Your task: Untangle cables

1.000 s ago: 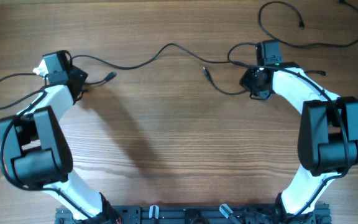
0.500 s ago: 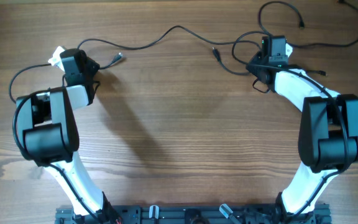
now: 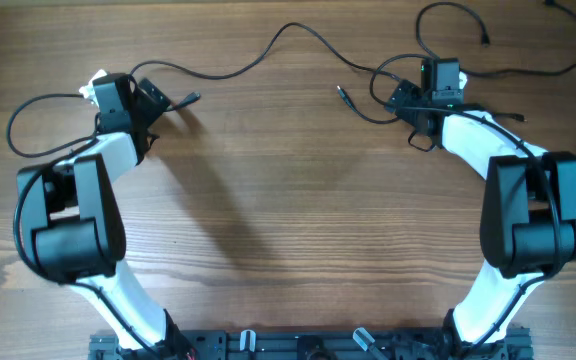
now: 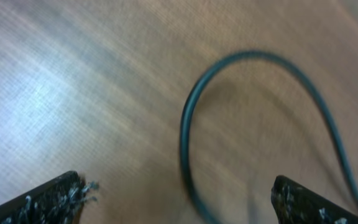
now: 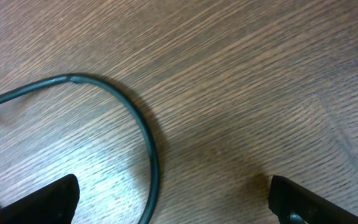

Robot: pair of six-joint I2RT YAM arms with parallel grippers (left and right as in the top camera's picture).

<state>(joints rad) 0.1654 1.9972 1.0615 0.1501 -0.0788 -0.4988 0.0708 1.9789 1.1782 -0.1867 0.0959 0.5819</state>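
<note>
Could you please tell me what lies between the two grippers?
In the overhead view, a cable arcs from left gripper to right gripper over bare table.

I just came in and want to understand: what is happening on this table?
Cable untangling is under way on a wooden table. The left gripper and the right gripper are both open, each above part of one long cable lying between them; neither holds it. A second cable lies far right.

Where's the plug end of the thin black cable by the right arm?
Overhead view: the plug end lies on the wooden table, right of centre, just left of the right claw.
</note>
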